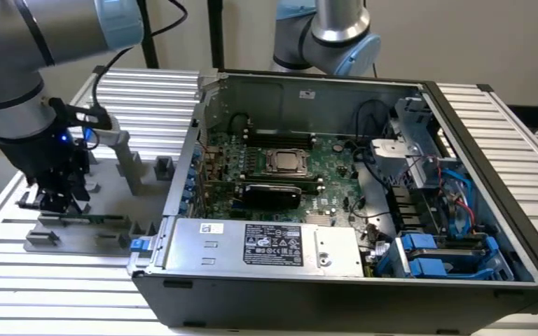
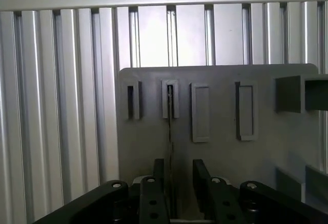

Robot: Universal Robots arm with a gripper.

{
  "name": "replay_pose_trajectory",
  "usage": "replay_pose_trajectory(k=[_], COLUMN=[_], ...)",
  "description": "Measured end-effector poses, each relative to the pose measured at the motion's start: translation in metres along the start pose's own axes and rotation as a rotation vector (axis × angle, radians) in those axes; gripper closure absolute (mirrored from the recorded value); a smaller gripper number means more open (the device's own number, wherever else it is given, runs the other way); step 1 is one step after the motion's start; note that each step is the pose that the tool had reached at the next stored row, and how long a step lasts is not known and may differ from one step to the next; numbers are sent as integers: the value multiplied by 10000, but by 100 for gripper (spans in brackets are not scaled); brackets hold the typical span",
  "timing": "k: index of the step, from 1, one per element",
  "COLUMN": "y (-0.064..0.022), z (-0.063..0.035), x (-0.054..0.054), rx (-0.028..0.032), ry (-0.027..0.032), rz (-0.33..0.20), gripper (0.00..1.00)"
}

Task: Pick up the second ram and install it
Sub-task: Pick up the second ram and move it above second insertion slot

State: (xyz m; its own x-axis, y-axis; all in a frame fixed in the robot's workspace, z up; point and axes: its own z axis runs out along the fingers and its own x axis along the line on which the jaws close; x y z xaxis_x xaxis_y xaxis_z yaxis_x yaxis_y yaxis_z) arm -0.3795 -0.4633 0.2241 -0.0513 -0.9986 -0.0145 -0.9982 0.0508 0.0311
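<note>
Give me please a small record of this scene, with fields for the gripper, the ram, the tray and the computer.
gripper: gripper open, low over the tray, one finger on each side of the ram
ram: second ram stands on edge in a tray slot, not yet lifted
tray: grey fixture tray, at the exterior view's left of the case
computer: computer case open, motherboard with silver processor inside

Ribbed aluminium table [image 1: 54, 280] carries grey fixture tray [image 1: 110, 196] and open computer case [image 1: 344, 294]

Silver-grey arm [image 1: 9, 87], blue joint cap [image 1: 120, 22], black gripper [image 1: 61, 203], possibly a blue light [image 1: 65, 138]
</note>
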Motion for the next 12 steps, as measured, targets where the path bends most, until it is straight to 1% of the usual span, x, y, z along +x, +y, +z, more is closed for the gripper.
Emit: replay_pose_trajectory(k=[12], y=[-7], z=[209], x=[16], rx=[-1], ry=[12], rz=[-24], gripper=[0])
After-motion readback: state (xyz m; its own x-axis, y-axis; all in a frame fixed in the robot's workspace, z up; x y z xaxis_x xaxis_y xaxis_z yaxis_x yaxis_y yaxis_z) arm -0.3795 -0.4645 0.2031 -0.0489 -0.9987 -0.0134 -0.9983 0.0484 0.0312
